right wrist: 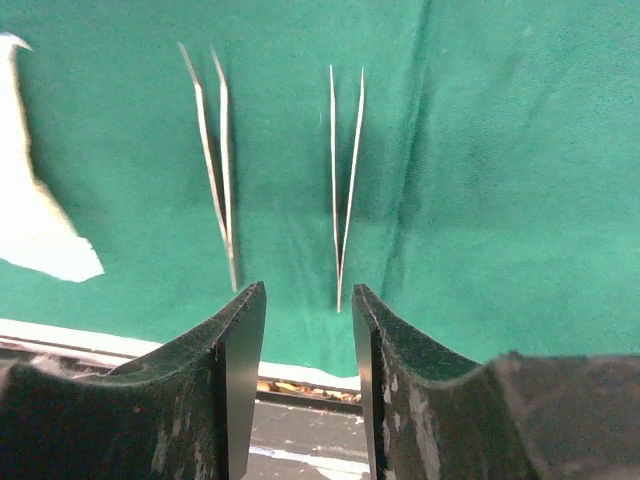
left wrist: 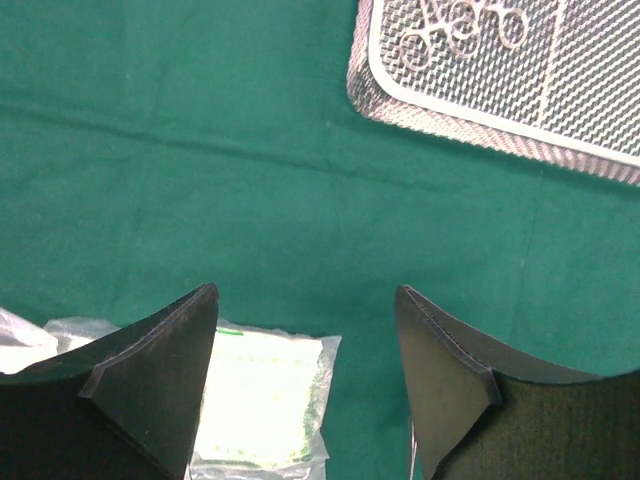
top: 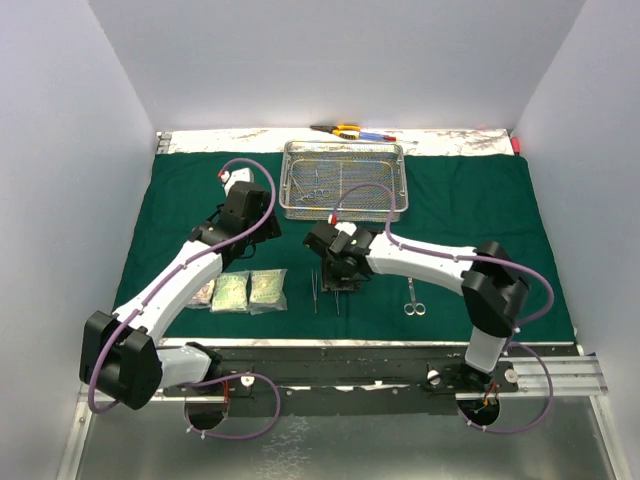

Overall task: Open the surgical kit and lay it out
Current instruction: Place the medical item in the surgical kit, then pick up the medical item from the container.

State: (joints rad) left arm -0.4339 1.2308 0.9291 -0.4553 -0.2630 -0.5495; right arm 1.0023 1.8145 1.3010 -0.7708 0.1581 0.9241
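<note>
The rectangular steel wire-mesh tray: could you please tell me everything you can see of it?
The rectangular steel wire-mesh tray is shiny and fine-meshed, with a raised rim and rounded corners. It sits flat on the dark green cloth, at the far middle, and holds ring-handled steel instruments in its left part.

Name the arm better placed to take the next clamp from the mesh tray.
Probably left: the left hand, open and empty, faces the tray with the clamps just ahead. The right hand points away, over the laid-out forceps.
</note>
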